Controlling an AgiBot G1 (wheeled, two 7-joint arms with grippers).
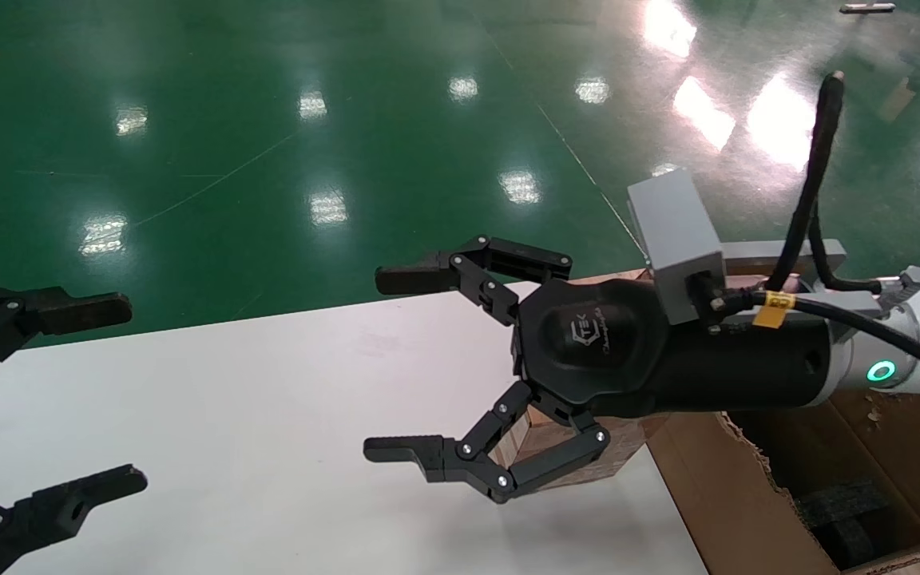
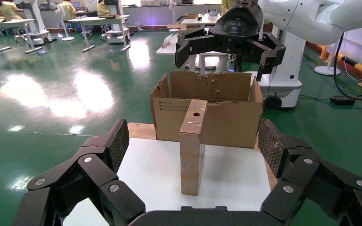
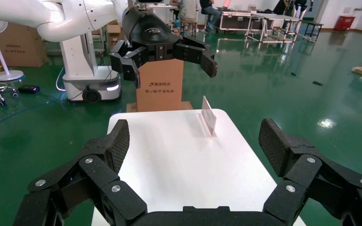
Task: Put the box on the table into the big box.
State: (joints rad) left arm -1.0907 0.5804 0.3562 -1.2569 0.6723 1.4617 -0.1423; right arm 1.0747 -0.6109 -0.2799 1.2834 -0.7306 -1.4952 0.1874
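nothing is done yet: the box (image 2: 192,146) stands upright on its narrow edge on the table (image 1: 268,383), just beside the big box (image 1: 755,479) and not inside it. in the head view the right gripper (image 1: 396,367) hangs above it near 3 o'clock, its jaws spread wide and holding nothing (the box peeks out beneath its palm). the left gripper (image 1: 101,399) waits at 9 o'clock, also spread and empty. the grasp, the lift and the drop into the carton all remain.
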